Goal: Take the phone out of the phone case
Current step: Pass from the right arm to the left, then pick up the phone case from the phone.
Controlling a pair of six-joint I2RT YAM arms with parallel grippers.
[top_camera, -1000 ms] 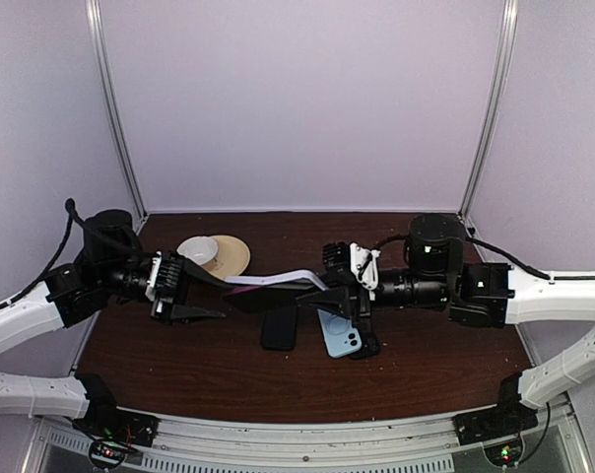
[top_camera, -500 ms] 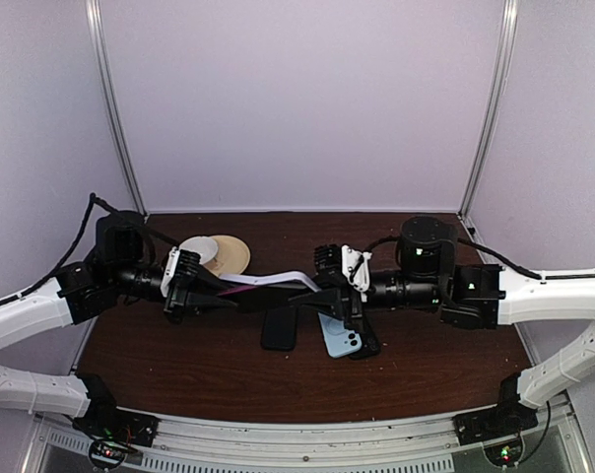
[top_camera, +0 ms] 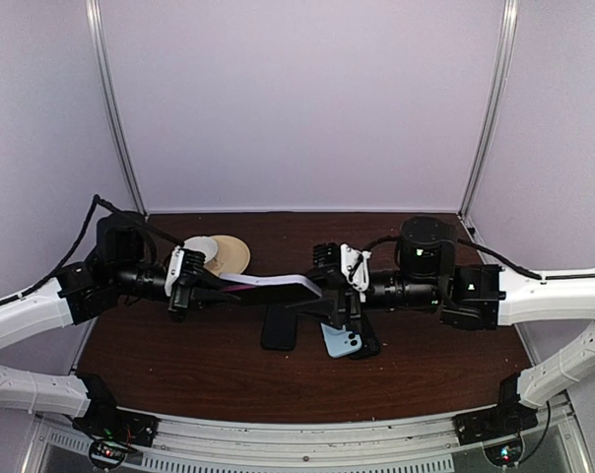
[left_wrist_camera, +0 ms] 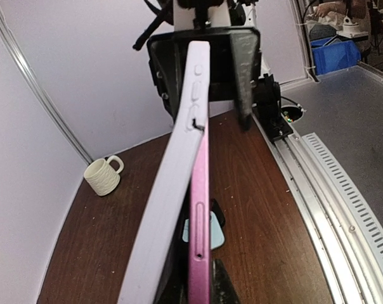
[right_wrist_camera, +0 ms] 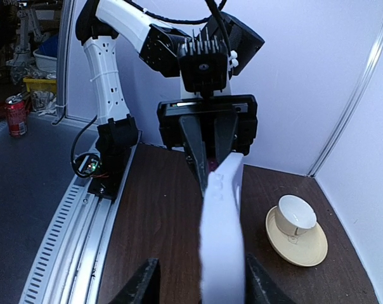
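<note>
A lavender phone case (top_camera: 278,284) hangs in the air between the two arms. In the left wrist view the pink phone (left_wrist_camera: 199,209) stands edge-on beside the case (left_wrist_camera: 169,202), parted from it at my end and still meeting it at the far end. My left gripper (left_wrist_camera: 198,286) is shut on the phone's near end. My right gripper (right_wrist_camera: 203,282) straddles the case's other end (right_wrist_camera: 222,240). Its jaws are open, with a gap between one finger (right_wrist_camera: 144,285) and the case.
Below the held case a black slab (top_camera: 279,328) and a light blue phone (top_camera: 342,342) lie on the brown table (top_camera: 179,365). A white cup on a tan saucer (top_camera: 231,256) sits at the back left. A ribbed cream mug (left_wrist_camera: 103,176) stands near the back wall.
My left arm moved right to the phone's left end and its jaws shut there. My right gripper's jaws went from shut on the case to slightly apart.
</note>
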